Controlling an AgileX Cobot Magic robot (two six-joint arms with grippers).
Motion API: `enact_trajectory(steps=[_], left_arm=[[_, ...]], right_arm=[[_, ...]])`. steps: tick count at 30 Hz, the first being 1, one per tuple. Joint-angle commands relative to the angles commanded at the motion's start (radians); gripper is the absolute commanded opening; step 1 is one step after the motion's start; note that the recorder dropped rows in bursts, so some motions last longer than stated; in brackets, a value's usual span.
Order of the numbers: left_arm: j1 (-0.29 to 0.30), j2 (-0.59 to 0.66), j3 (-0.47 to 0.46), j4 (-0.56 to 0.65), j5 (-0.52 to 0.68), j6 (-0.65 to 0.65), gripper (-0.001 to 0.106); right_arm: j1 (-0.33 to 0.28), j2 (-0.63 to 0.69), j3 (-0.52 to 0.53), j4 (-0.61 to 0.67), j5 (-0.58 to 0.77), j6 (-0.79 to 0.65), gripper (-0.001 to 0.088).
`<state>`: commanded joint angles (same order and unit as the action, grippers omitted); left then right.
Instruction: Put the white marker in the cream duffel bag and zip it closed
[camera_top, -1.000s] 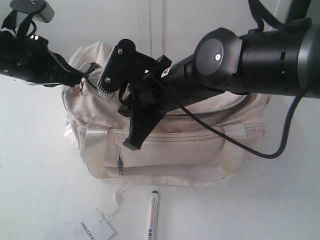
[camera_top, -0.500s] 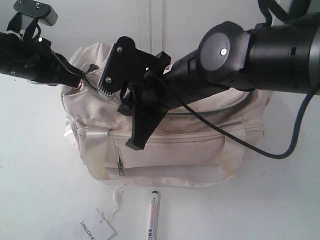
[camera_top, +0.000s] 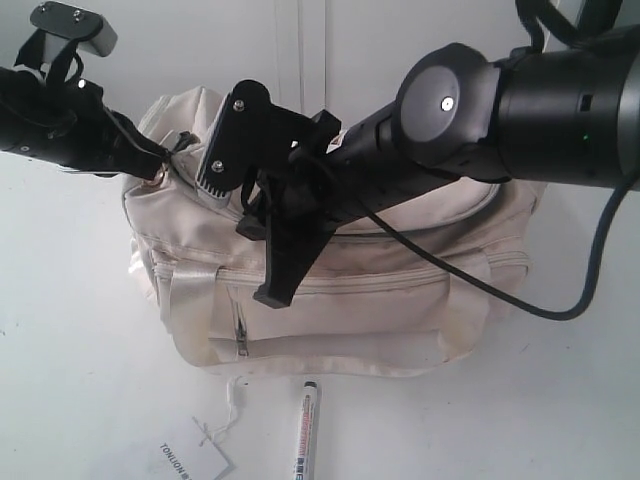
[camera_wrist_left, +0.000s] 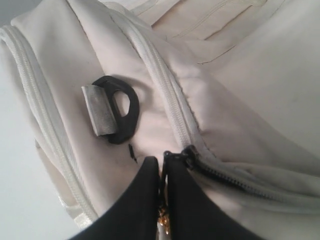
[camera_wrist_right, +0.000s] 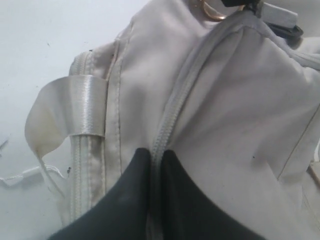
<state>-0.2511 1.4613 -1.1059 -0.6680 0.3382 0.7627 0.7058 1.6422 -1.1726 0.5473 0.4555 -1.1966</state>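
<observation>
The cream duffel bag stands mid-table. On the table in front of it lies the white marker, outside the bag and apart from both grippers. My left gripper is at the bag's left top end, shut on the gold ring zip pull, right by the black zip slider. From across the bag's top my right gripper reaches down, shut with a cream zip seam pinched between its black fingers.
A white paper tag on a string lies left of the marker near the front edge. A black strap ring sits on the bag's end. A satin handle loops off the bag's side. The right arm's cable hangs over the bag's right end.
The right arm's body has shifted slightly right and up while its fingers stay on the bag. The left gripper has barely moved at the bag's end. The marker and tag lie as before.
</observation>
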Motion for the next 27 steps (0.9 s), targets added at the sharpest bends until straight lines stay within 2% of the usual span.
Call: enact_trajectory(steps=[6,16,27], left_arm=[[0.0,0.0,0.0,0.05,0.058,0.0,0.0],[0.0,0.0,0.0,0.051,0.094,0.0,0.0],[0.0,0.0,0.0,0.049,0.1,0.0,0.0]], right_arm=[[0.0,0.0,0.0,0.0,0.001,0.005,0.0],[0.0,-0.006,0.0,-0.002,0.055,0.008,0.0],[0.0,-0.008,0.0,-0.002,0.05,0.008,0.0]])
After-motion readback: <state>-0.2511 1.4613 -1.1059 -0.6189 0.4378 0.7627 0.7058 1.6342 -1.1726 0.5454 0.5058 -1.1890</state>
